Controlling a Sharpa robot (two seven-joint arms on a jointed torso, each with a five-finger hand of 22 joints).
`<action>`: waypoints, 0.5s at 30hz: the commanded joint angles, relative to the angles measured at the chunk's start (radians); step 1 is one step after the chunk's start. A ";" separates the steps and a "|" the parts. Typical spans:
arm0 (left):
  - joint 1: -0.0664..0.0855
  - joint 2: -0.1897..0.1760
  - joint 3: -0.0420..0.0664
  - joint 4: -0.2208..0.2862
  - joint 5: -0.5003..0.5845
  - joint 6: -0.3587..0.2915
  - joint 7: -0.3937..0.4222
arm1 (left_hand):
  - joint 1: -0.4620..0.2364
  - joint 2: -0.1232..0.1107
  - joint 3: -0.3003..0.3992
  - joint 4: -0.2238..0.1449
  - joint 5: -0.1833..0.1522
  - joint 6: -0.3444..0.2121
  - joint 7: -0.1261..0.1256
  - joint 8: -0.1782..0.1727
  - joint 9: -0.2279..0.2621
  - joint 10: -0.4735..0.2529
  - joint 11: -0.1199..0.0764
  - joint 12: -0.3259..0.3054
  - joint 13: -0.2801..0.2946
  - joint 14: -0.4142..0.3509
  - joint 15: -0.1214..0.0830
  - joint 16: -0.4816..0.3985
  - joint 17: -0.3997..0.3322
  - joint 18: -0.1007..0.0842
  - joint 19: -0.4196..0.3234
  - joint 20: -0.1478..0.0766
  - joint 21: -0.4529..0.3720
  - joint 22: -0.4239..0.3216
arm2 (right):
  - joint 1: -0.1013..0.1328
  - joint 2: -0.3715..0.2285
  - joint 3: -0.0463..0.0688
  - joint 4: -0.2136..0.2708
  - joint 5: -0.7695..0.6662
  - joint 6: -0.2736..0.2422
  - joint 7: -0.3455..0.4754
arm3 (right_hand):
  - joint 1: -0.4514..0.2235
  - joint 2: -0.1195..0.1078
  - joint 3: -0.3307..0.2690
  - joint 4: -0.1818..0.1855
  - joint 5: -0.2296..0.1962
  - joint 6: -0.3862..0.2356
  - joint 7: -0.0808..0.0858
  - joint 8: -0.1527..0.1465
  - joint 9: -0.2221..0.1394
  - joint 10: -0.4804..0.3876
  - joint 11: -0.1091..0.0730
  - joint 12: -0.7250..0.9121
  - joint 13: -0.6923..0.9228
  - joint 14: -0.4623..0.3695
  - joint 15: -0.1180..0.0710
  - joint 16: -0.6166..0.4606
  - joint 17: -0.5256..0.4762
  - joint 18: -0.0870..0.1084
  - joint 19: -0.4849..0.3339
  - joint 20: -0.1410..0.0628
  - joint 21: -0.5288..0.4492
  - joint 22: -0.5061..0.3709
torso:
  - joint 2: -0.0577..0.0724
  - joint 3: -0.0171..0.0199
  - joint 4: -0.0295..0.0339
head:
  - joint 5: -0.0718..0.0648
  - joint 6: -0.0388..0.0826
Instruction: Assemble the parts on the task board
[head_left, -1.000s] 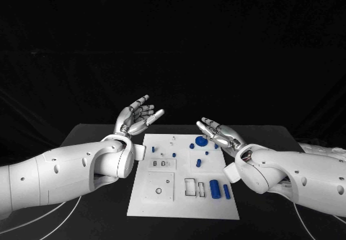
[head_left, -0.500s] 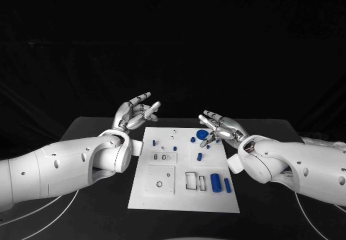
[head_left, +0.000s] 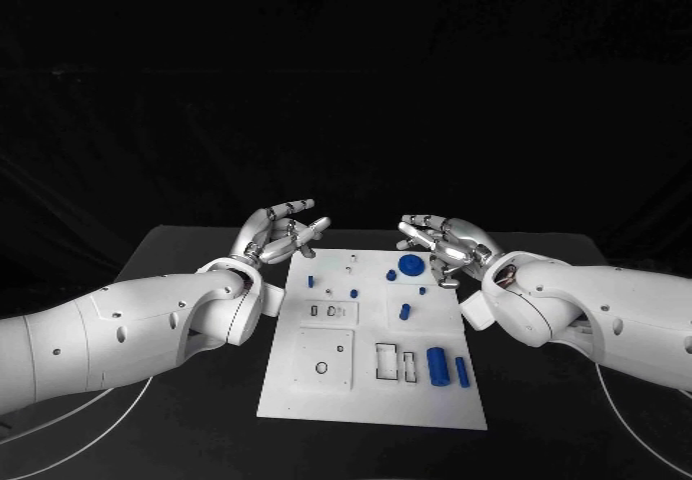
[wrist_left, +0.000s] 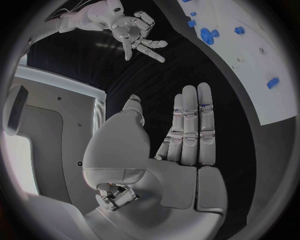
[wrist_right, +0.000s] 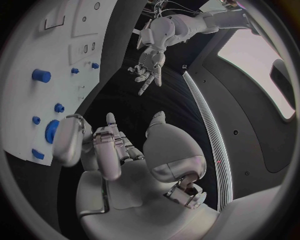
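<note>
White task board (head_left: 325, 395) dotted with blue parts (head_left: 434, 366), left robot hand (head_left: 284, 232) and right robot hand (head_left: 441, 243) both partly curled, empty.

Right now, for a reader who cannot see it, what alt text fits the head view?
Two white robot arms reach in over a black table, the left hand and right hand partly curled and empty above the far end of a white task board. Small blue parts sit mostly along the board's right side.

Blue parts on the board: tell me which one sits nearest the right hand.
The round, gear-like blue disc at the board's far end, just beside the right hand. It is the widest and flattest part; the other blue pieces are small pegs or cylinders lying farther from that hand.
</note>
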 joint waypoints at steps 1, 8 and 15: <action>0.004 0.004 0.001 -0.003 -0.087 0.028 -0.056 | -0.003 0.012 0.007 0.000 -0.005 0.014 0.006 -0.002 0.000 -0.017 0.007 -0.021 -0.001 -0.034 0.009 -0.030 0.016 -0.006 -0.030 0.008 -0.004 0.003 | 0.013 0.007 0.000 -0.010 -0.133 0.066 -0.057 | 0.072 0.000 0.027 -0.027 0.026 0.157 0.113 0.078 0.023 0.048 0.000 -0.003 -0.002 0.104 0.004 0.003 0.263 -0.022 0.014 0.006 0.044 0.066 | 0.020 0.0002 0.0048 | 0.002 0.004; 0.013 0.004 0.001 0.004 -0.097 0.042 -0.058 | 0.009 0.045 0.012 -0.001 -0.011 0.199 0.031 0.038 0.024 -0.041 0.037 -0.059 0.005 -0.062 0.034 -0.092 0.054 -0.002 -0.070 0.033 -0.016 0.007 | 0.044 0.057 0.003 -0.088 -0.398 0.050 -0.122 | 0.264 -0.041 0.119 -0.157 -0.026 0.488 0.069 0.104 0.032 0.231 -0.041 -0.062 -0.004 0.104 -0.024 0.003 0.263 -0.049 0.067 -0.010 0.135 0.242 | 0.041 -0.0001 0.0172 | -0.010 0.003; 0.024 0.004 0.001 0.022 -0.099 0.057 -0.053 | 0.017 0.064 0.002 -0.002 -0.013 0.243 0.033 0.048 0.031 -0.060 0.043 -0.078 0.011 -0.096 0.045 -0.139 0.074 -0.001 -0.103 0.047 -0.034 0.005 | 0.055 0.097 0.011 -0.171 -0.587 0.037 -0.158 | 0.294 -0.079 0.140 -0.174 -0.024 0.600 0.028 0.025 0.007 0.349 -0.070 -0.159 -0.003 0.104 -0.048 0.003 0.263 -0.092 0.174 -0.034 0.207 0.439 | 0.060 -0.0033 0.0281 | -0.029 0.004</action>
